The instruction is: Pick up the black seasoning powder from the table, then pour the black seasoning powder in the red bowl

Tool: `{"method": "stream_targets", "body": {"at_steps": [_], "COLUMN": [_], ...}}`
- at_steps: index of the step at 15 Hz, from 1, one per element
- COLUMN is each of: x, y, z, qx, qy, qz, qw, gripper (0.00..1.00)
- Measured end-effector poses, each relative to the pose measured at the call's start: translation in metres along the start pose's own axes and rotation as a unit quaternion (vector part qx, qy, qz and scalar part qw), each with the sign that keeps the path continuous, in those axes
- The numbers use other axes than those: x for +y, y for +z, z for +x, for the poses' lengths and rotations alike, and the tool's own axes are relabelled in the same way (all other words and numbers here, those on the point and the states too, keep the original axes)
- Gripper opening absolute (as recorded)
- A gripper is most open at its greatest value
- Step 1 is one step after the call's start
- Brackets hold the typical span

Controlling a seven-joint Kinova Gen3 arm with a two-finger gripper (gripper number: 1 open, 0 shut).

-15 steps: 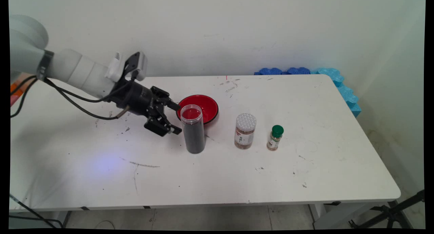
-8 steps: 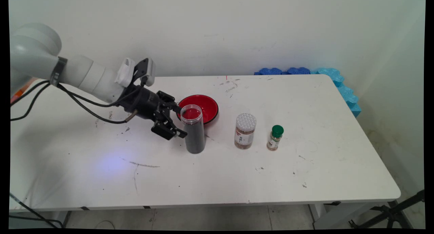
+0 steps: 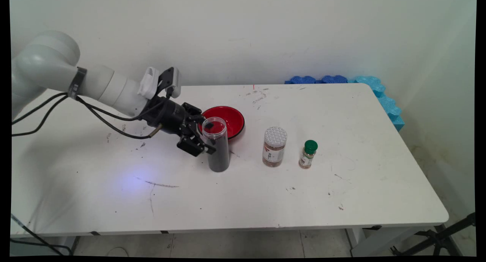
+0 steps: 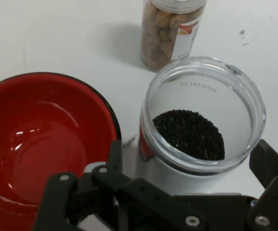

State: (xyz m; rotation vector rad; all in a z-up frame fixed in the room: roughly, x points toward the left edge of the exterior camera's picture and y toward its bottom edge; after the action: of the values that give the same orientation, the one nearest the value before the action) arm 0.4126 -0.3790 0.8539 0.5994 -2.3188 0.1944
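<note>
White table point(image 3: 341, 186), scuffed with dark marks, runs across the main view in front of a plain pale wall, with blue foam pieces point(image 3: 374, 89) wedged along its far right corner.

Nearest the gripper point(image 3: 203, 134) is a tall clear jar point(image 3: 216, 144) with no lid, standing upright on the table and filled most of the way with fine black grains. In the hand view its open mouth point(image 4: 204, 113) shows a thick transparent rim, faint embossed lettering on the inner wall and the dark grain surface well below the rim.

The gripper comes in low from nine o'clock, tilted steeply downward, and its fingers stand apart with the jar between them: in the hand view one finger point(image 4: 114, 156) rises at the jar's left side and the other point(image 4: 269, 161) at its right. Whether either finger touches the plastic cannot be told; the jar stands straight and rests on the table.

At about twelve to one o'clock of the jar, just behind it, sits a red bowl point(image 3: 228, 117) with a black rim, holding nothing visible. At three o'clock, apart from the jar, stands a shorter jar point(image 3: 274, 146) with a patterned white lid and brown contents, and farther along the same line a small spice bottle point(image 3: 308, 154) with a green cap.
</note>
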Motion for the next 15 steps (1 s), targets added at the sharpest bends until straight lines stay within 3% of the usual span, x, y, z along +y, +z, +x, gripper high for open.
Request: {"method": "stream_targets", "body": {"at_steps": [4,5,15], "x": [-0.002,-0.002,0.004], "y": [0.005,0.006,-0.003], "z": [0.001,0.001,0.006], "qx": [0.002,0.002,0.007], "qy": [-0.002,-0.002,0.005], "qz": [0.000,-0.001,-0.020], "qw": [1.0000,1.0000,0.9998], "gripper": [1.00,0.00,0.00]}}
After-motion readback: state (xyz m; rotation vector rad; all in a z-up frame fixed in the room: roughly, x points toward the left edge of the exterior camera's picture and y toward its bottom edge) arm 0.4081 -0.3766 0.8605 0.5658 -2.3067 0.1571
